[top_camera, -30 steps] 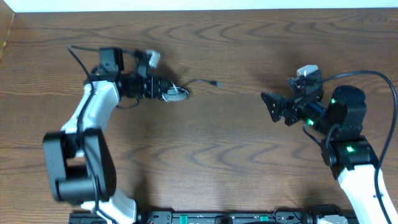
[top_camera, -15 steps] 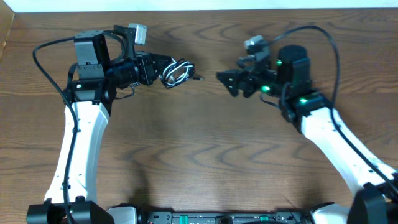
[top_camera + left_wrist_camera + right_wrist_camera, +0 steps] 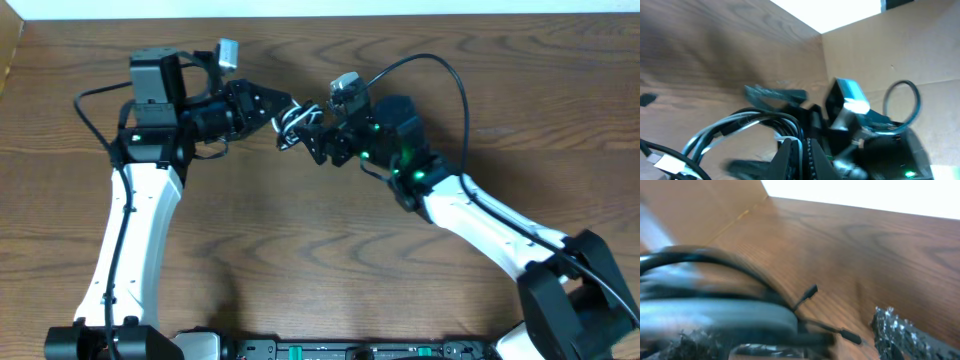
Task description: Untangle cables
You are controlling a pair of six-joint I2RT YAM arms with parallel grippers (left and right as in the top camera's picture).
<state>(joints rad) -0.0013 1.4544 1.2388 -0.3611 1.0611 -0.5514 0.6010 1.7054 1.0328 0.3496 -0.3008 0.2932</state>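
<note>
The brown wooden bench (image 3: 330, 260) fills the view from above. The left arm (image 3: 135, 230) is white and black. It comes up from the near left corner and bends toward the middle at the far side. The right arm (image 3: 490, 225) comes from the near right corner and reaches a long way across to the far middle. The two arms meet there, just left of the middle of the bench.

The left gripper (image 3: 280, 108) points to the right. Its jaws are pressed together on the cables (image 3: 293, 120) and hold them up. The right gripper (image 3: 310, 135) points to the left, right beside the cables. Its jaws stand wide apart. In its own wrist view one rough finger (image 3: 900, 335) shows at the near right and the other at the near left, with blurry cable loops between them. I cannot tell if this gripper touches the cables.

The cables are a small bundle of black and white loops, wound together, hanging between the two grippers. From the left wrist the loops (image 3: 730, 127) curve out to the left of the gripper. A small black plug (image 3: 812, 290) sticks out from the bundle in the right wrist view, over the wood.
</note>
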